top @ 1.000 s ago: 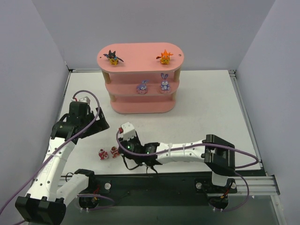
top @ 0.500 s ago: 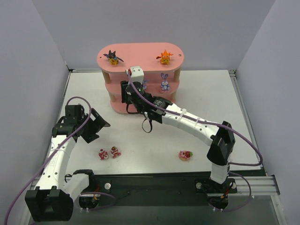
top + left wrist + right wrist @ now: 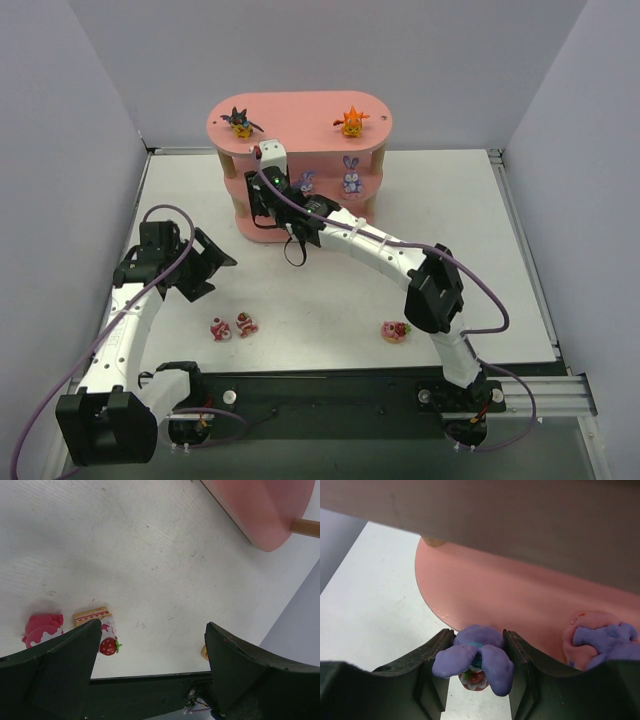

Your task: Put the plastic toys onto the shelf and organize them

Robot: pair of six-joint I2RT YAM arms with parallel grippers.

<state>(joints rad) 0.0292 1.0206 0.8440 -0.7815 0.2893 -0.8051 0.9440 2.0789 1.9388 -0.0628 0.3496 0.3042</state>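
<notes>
White tabletop [image 3: 450,230] between lilac walls [image 3: 70,120]; left end effector [image 3: 154,625] gapes, right end effector [image 3: 478,634] clamps a purple bunny [image 3: 475,660].

table [image 3: 520,260]: white, scuffed | walls [image 3: 60,150]: plain lavender-grey, three sides | base rail [image 3: 330,400]: black, near edge

— Any words, brands or numbers you can read?
— None, in any view. The shelf [image 3: 300,122] at twelve o'clock bears no legible marking, and nothing nearer does either.
</notes>
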